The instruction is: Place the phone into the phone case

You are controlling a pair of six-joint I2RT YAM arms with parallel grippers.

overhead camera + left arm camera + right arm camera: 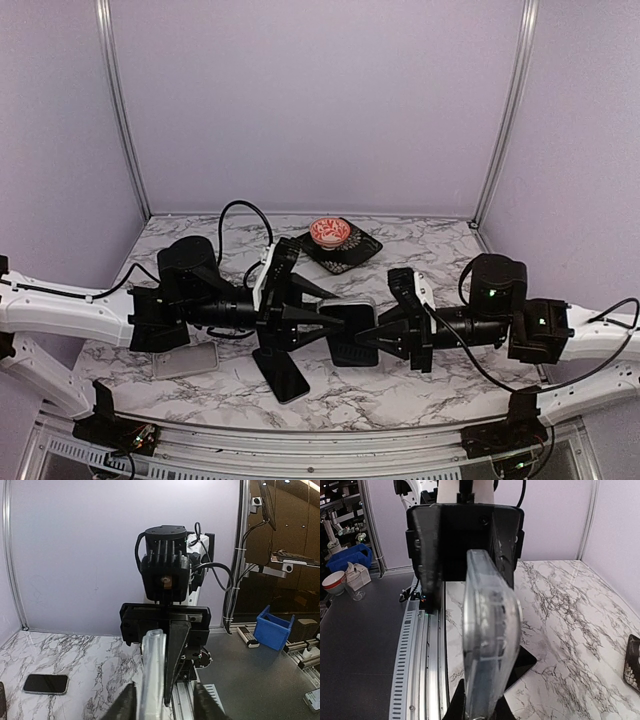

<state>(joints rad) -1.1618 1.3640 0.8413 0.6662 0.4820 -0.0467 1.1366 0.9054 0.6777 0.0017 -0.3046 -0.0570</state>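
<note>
A clear phone case [487, 630] is held edge-up above the table between the two arms. My right gripper [480, 707] is shut on its near end. The case also shows in the left wrist view [152, 675], next to a black right finger [177, 655]. My left gripper [166, 707] stands open, its jaws spread wide on either side of the case and that finger. In the top view the case [350, 328] hangs between the left gripper [335, 328] and the right gripper [375, 335]. A black phone [280, 375] lies flat on the marble just below; it also shows in the right wrist view [525, 665].
A silver-grey flat device [185, 358] lies under the left arm. A red-patterned bowl [330, 233] sits on a dark patterned mat [345, 255] at the back. Another dark-screened phone [46, 683] lies on the marble. A metal rail [420, 645] runs along the table's front edge.
</note>
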